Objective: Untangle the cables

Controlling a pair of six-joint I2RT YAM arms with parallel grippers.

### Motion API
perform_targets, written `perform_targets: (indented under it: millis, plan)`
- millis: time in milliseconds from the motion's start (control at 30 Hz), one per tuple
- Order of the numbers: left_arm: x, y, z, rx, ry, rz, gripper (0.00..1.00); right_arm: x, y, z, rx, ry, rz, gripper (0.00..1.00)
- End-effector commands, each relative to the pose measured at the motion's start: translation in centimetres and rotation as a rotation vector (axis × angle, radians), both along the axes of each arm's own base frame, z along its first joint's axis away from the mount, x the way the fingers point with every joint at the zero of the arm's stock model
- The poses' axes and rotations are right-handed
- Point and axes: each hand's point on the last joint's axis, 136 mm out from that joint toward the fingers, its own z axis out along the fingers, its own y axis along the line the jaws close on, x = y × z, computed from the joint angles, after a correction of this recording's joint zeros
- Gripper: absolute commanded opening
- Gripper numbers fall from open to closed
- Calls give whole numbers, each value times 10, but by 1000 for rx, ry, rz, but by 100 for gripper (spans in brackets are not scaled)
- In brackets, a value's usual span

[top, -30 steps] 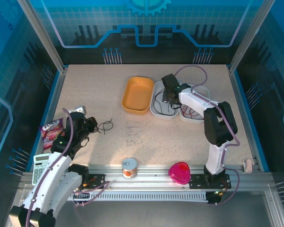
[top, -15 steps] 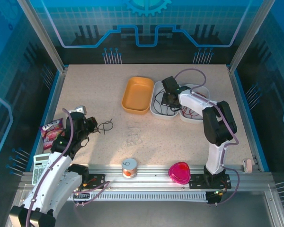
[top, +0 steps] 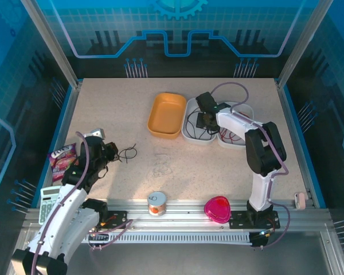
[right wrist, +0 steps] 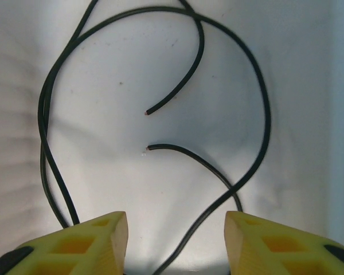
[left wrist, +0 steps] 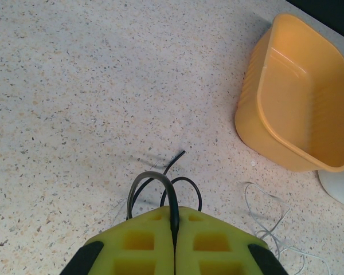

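My left gripper (left wrist: 175, 216) is shut on a short black cable (left wrist: 160, 183) that loops out ahead of its yellow fingers, well above the table at the left (top: 110, 152). A pale whitish cable (left wrist: 268, 213) lies loose on the table to its right (top: 162, 167). My right gripper (right wrist: 176, 223) stands open just above a white tray (top: 190, 135), with loops of a longer black cable (right wrist: 258, 97) between and ahead of its fingers. A dark red cable (top: 233, 136) lies in the adjoining white tray.
An orange tub (top: 167, 114) stands left of the white trays. A small tin (top: 156, 202) and a pink heart-shaped box (top: 217, 208) sit on the near rail. A calculator (top: 47, 203) and a snack packet (top: 62, 157) lie at the left edge.
My right gripper has shifted slightly over the white tray. The left arm and its black cable have stayed put.
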Motion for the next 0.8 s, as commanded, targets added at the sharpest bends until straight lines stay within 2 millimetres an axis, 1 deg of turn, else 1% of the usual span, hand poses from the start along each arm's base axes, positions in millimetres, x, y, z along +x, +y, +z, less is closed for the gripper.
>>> perform_targets:
  millis: [0, 133, 233, 333, 433, 500, 600, 667, 767]
  plan:
    - [3, -1, 13, 3, -37, -19, 0, 1, -15, 38, -35, -62, -9, 52]
    - [4, -1, 17, 1, -44, -20, 0, -6, -15, 56, -21, -100, 14, 55]
    - [4, -2, 20, -5, -51, -21, 0, -12, -1, 68, 38, -140, 96, 59]
    - [6, -6, 25, -31, -67, -30, 0, -20, 15, 83, 110, -196, 182, 71]
    - [8, -12, 32, -64, -88, -48, 0, -31, 34, 99, 181, -272, 282, 78]
    - [9, -14, 36, -76, -98, -56, 0, -40, 49, 110, 225, -330, 361, 80]
    - [10, -16, 42, -87, -110, -63, 0, -60, 77, 124, 269, -437, 513, 82]
    - [10, -18, 46, -98, -117, -67, 0, -78, 101, 129, 273, -489, 632, 83]
    - [10, -21, 51, -123, -130, -71, 0, -106, 137, 130, 233, -543, 795, 83]
